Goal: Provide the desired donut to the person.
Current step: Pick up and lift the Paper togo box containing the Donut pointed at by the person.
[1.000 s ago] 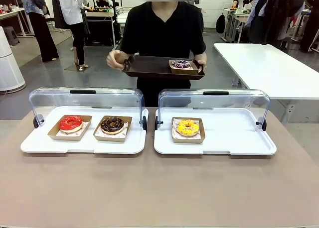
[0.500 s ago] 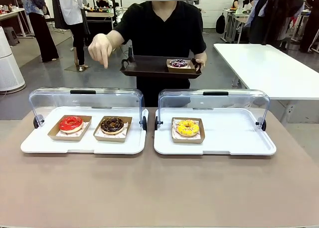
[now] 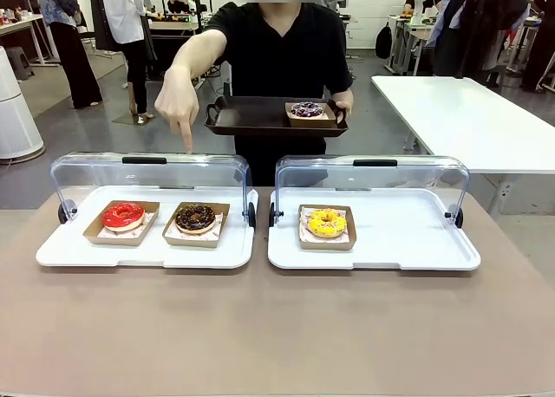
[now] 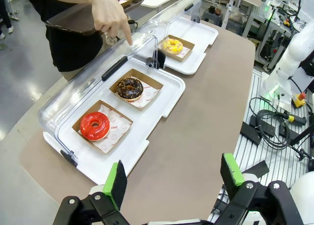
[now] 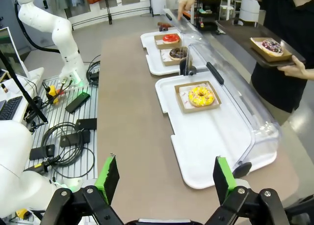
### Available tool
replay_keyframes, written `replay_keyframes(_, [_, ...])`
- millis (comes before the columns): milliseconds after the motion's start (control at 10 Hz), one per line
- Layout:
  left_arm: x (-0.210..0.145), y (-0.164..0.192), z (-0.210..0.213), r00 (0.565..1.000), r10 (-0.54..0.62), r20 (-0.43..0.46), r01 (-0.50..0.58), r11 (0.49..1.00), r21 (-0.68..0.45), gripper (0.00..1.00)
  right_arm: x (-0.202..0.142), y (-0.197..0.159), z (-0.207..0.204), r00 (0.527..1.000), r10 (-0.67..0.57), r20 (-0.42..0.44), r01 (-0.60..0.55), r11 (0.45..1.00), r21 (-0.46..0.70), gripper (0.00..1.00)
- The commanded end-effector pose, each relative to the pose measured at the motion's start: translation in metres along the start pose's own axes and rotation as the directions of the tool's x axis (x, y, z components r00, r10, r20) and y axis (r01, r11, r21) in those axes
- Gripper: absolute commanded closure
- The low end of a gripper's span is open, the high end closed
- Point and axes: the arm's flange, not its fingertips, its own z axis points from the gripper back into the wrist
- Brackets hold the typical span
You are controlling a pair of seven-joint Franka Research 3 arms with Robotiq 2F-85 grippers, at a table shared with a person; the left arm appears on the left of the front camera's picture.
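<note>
Brown desk (image 3: 277, 328) has two white plastic trays (image 3: 139, 258) with clear lids (image 3: 147, 176) flipped up so you can reach in. The person's hand (image 3: 178, 102) points down above the chocolate-glazed ring donut (image 3: 195, 217) beside the red-glazed donut (image 3: 123, 215), so that's probably the pick. Your left end effector (image 4: 172, 178) and right end effector (image 5: 164, 181) hang back, fingers apart, empty.

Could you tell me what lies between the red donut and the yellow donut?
The chocolate donut lies between them, as the front view shows.
</note>
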Motion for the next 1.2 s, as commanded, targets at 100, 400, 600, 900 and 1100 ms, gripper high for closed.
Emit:
replay_keyframes(100, [-0.001, 0.0, 0.001, 1.0, -0.018, 0.011, 0.018, 1.0, -0.003, 0.0, 0.0, 0.0, -0.001, 1.0, 0.003, 0.019, -0.003, 1.0, 0.002, 0.0])
replay_keyframes(400, [-0.001, 0.0, 0.001, 1.0, -0.018, 0.011, 0.018, 1.0, -0.003, 0.0, 0.0, 0.0, -0.001, 1.0, 0.003, 0.019, -0.003, 1.0, 0.002, 0.0])
replay_keyframes(600, [0.0, 0.0, 0.0, 1.0, 0.0, 0.0, 0.0, 1.0, 0.0, 0.0, 0.0, 0.0, -0.001, 1.0, 0.003, 0.019, -0.003, 1.0, 0.002, 0.0])
replay_keyframes(900, [0.09, -0.012, -0.056, 0.952, -0.096, -0.291, 0.112, 0.993, 0.041, 0.0, 0.0, 0.0, -0.001, 1.0, 0.003, 0.019, -0.003, 1.0, 0.002, 0.0])
replay_keyframes(1100, [0.125, -0.022, -0.119, 0.851, -0.174, -0.496, 0.195, 0.981, -0.01, 0.0, 0.0, 0.0, -0.001, 1.0, 0.003, 0.019, -0.003, 1.0, 0.002, 0.0])
